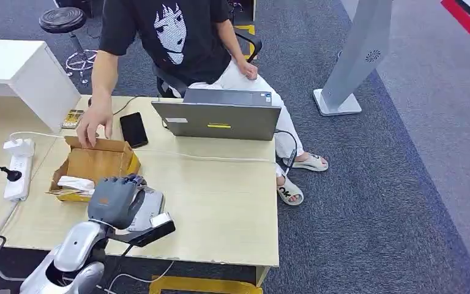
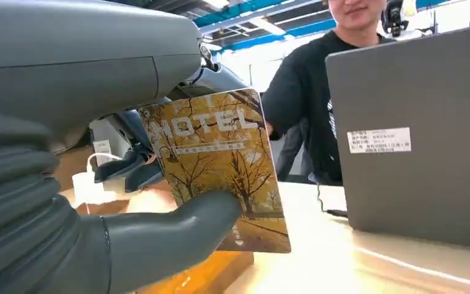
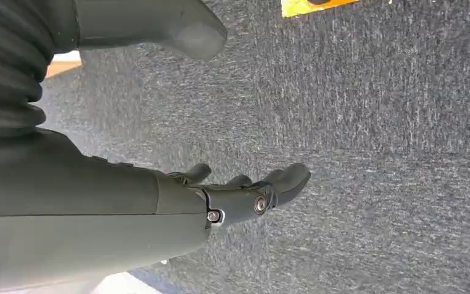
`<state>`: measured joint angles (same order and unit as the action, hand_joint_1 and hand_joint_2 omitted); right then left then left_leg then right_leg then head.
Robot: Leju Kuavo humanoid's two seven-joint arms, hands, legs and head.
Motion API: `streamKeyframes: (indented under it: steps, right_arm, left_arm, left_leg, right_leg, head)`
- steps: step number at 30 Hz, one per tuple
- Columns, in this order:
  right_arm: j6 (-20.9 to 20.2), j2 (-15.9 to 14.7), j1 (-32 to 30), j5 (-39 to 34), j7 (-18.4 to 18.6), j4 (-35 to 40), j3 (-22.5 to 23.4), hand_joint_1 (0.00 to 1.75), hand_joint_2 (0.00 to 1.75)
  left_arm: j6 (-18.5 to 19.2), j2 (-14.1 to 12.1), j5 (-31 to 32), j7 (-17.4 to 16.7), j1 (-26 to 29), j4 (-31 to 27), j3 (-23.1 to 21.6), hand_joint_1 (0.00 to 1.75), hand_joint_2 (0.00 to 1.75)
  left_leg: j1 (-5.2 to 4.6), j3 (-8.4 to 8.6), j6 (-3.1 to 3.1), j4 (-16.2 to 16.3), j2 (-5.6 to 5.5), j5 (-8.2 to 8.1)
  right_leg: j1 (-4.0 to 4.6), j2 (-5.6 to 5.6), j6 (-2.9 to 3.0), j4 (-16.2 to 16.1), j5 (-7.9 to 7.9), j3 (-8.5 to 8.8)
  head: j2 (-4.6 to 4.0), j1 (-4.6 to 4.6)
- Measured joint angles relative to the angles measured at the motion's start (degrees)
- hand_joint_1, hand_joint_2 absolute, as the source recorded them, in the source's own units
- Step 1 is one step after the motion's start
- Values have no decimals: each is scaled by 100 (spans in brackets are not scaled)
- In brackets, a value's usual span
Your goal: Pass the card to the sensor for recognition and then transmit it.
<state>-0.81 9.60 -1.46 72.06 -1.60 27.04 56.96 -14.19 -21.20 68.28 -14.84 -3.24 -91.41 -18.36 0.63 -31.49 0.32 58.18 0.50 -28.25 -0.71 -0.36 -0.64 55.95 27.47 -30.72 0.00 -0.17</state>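
Left hand: the left hand (image 1: 115,199) hovers over the tabletop (image 1: 220,202) near its front-left part, just beside the front of the cardboard box (image 1: 98,164); its thumb and fingers (image 2: 159,236) pinch the card.
Card: the card (image 2: 220,165), printed with yellow autumn trees and the word "MOTEL", stands roughly upright in the left hand, thumb pressed on its lower face, its printed side toward the wrist camera.
Right hand: the right hand (image 3: 232,199) hangs over grey carpet (image 3: 373,184), holding nothing, its fingers slightly curved and apart.
Sensor: a flat grey device (image 1: 150,208) lies on the tabletop directly under and beside the left hand; whether the card touches it cannot be told.
Cardboard box: open, at the left part of the tabletop, with white items inside.
Person: seated at the far edge of the tabletop in a black shirt, one hand (image 1: 93,125) resting on the far rim of the box.
Laptop: a grey laptop (image 1: 220,116) stands open at the far edge, its lid back facing the robot.
Phone: a black phone (image 1: 133,129) lies between the box and the laptop.
Power strip: a white power strip (image 1: 17,174) lies near the left edge.
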Motion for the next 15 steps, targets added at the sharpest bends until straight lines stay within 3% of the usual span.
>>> streamKeyframes:
  steps: [15]
  right_arm:
    - [-42,0,-32,-66,11,4,-4,0,175]
  left_arm:
    - [61,11,-17,2,229,0,-11,175,175]
  left_leg:
    - [0,0,0,0,-1,0]
  right_leg:
    - [0,-1,0,1,0,0]
  head:
    - [0,0]
